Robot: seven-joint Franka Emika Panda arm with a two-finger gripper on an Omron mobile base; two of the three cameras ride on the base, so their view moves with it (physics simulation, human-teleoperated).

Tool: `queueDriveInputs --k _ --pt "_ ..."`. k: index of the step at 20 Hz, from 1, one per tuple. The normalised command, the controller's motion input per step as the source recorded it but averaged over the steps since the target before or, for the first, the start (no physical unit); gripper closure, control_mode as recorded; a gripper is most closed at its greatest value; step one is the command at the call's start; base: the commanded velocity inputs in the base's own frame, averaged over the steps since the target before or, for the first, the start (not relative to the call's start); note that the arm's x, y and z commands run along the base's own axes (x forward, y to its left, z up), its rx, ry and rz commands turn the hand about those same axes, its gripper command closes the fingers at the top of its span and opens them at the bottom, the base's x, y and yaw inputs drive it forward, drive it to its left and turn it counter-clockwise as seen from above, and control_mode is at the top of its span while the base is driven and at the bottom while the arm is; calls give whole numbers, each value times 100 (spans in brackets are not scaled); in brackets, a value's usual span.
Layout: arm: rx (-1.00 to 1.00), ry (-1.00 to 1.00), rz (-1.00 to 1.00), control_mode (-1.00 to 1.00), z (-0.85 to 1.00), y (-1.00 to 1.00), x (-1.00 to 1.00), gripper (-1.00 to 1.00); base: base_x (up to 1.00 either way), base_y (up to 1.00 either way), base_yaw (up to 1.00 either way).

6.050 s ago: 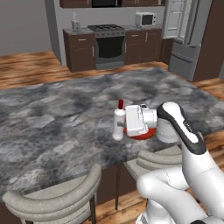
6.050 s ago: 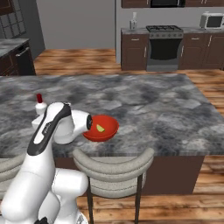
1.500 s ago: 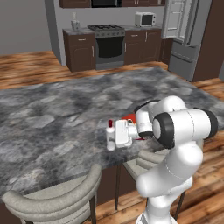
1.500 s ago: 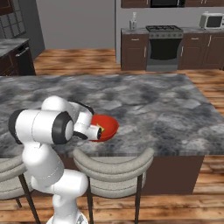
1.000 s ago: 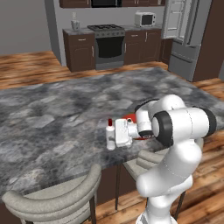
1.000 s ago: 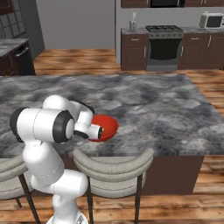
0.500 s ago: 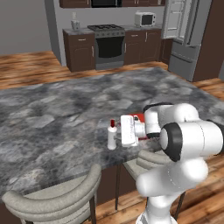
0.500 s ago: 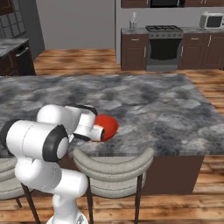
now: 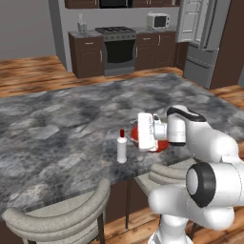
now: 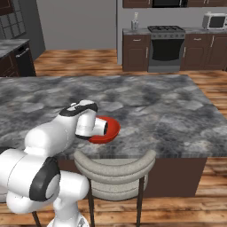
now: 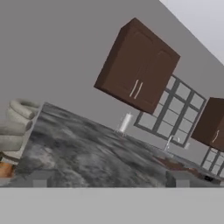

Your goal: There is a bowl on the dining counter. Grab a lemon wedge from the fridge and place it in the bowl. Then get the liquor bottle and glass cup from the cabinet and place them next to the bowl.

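The liquor bottle [image 9: 122, 148], white with a red cap, stands upright on the dining counter [image 9: 57, 128], just left of the red bowl [image 9: 160, 144]. My gripper [image 9: 137, 130] hovers a short way right of the bottle, above the bowl's near rim, and points left. In the hand view the fingertips [image 11: 39, 178] stand wide apart with nothing between them, so the gripper [image 11: 109, 178] is open. From the right base view my forearm covers part of the bowl [image 10: 109, 128]. The lemon wedge is hidden. The glass cup is out of view.
Two grey stools [image 9: 62, 217] [image 9: 167, 174] stand under the counter's near edge, one seen closer [image 10: 116, 170]. The fridge [image 9: 198, 40] stands at the back right beside the stove [image 9: 118, 47]. A dark wall cabinet [image 11: 138, 65] hangs ahead of the hand.
The gripper opened, let go of the bottle and drew back to the right and slightly up. The bottle stays standing beside the bowl.
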Motion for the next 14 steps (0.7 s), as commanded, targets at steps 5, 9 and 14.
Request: queueDriveInputs --k 5,9,14 --pt "0 -10 -3 -100 84 0 -49 -100 0 0 0" --pt "0 3 -15 -100 86 5 -65 -100 0 0 0" --pt "0 19 -27 -100 83 1 -65 -100 0 0 0"
